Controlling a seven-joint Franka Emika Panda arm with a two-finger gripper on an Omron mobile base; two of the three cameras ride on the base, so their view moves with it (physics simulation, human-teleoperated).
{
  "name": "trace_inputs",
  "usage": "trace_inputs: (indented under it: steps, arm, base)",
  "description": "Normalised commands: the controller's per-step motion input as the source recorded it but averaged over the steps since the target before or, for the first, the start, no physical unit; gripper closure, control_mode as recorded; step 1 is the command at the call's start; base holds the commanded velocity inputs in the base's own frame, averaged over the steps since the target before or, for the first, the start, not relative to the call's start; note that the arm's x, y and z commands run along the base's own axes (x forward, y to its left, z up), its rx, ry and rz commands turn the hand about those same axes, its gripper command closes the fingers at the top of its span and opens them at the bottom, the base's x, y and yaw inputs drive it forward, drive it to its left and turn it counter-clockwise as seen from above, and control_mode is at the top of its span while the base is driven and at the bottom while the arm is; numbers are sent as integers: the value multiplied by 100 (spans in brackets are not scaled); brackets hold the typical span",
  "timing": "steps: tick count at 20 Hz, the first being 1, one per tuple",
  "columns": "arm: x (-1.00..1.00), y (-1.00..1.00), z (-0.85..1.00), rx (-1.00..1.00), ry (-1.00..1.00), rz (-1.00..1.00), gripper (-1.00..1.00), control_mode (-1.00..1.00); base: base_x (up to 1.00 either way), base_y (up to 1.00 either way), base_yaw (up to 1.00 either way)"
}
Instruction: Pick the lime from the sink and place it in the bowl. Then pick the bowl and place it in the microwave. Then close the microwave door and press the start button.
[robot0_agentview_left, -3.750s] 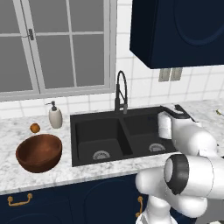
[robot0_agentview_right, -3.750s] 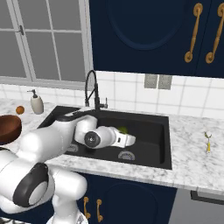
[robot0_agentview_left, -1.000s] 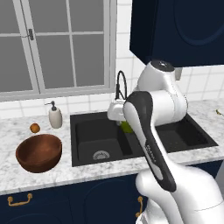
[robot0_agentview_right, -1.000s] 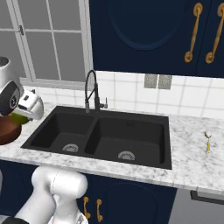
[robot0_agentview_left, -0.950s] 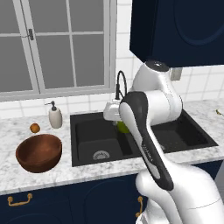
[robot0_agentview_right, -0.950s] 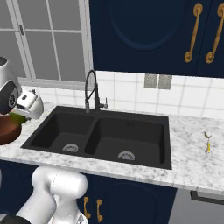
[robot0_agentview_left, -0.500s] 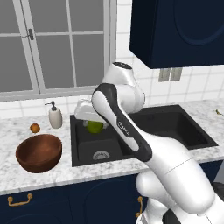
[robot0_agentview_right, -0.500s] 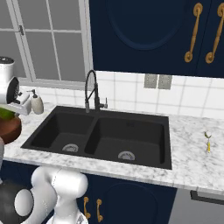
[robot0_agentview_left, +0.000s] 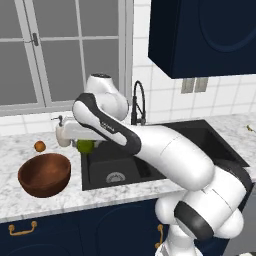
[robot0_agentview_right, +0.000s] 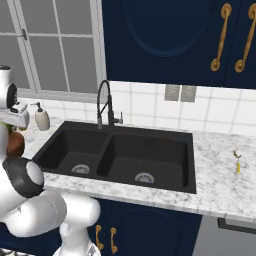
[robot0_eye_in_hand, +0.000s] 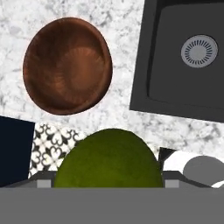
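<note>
The claw (robot0_agentview_left: 80, 146) is clenched on the lime (robot0_agentview_left: 85, 146) and holds it in the air, above the marble bench (robot0_agentview_left: 30, 200), between the sink (robot0_agentview_left: 150, 155) and the wooden bowl (robot0_agentview_left: 44, 174). The lime looks small, round, firm and light, but its smooth skin can slip, so a grip across its middle seems best. The bowl stands empty, just beside the sink.

Yellow-green lime (robot0_eye_in_hand: 108, 158), glossy reddish-brown bowl (robot0_eye_in_hand: 66, 65), matte black sink (robot0_eye_in_hand: 183, 57), grey-veined white marble counter (robot0_eye_in_hand: 109, 17).
</note>
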Motion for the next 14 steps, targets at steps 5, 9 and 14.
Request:
trace_inputs:
  steps: [5, 9, 14]
  arm:
    - [42, 68, -42, -16, 0, 0, 100, -100]
    - [50, 44, -41, 1, 5, 0, 100, -100]
    - [52, 68, -30, -1, -1, 0, 100, -100]
  base:
    - [0, 0, 0]
    - [0, 0, 0]
    - [0, 0, 0]
